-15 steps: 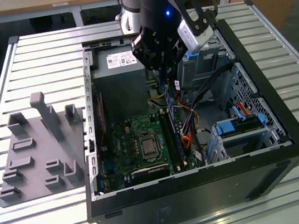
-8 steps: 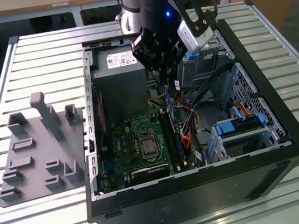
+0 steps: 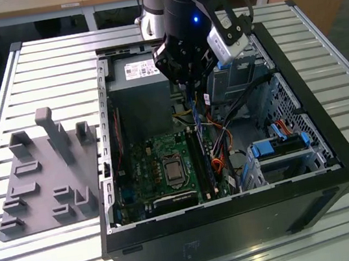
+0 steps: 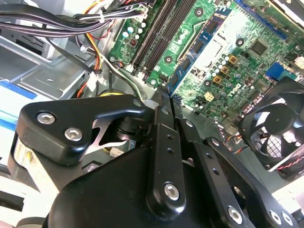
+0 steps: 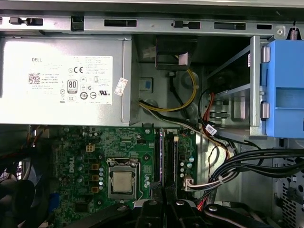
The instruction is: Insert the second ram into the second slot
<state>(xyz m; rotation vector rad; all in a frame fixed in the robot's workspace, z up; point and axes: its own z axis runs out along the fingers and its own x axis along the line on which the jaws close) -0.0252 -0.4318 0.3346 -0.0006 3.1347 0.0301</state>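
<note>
We see the gripper point(image 3: 188, 82) inside the open computer case point(image 3: 240, 216), fingers point(image 4: 161, 133) pinched nearly together on the second ram point(image 3: 197, 115), the stick hanging straight below the fingertips, memory slots point(image 5: 167, 156) just beneath it, we note the motherboard point(image 3: 147, 167) under the gripper

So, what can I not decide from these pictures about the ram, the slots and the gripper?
Whether the memory slots are filled: in the first wrist view they are thin dark strips, and the gripper overlaps one end.
The fan: in the second wrist view the picture's edge cuts it off.
</note>
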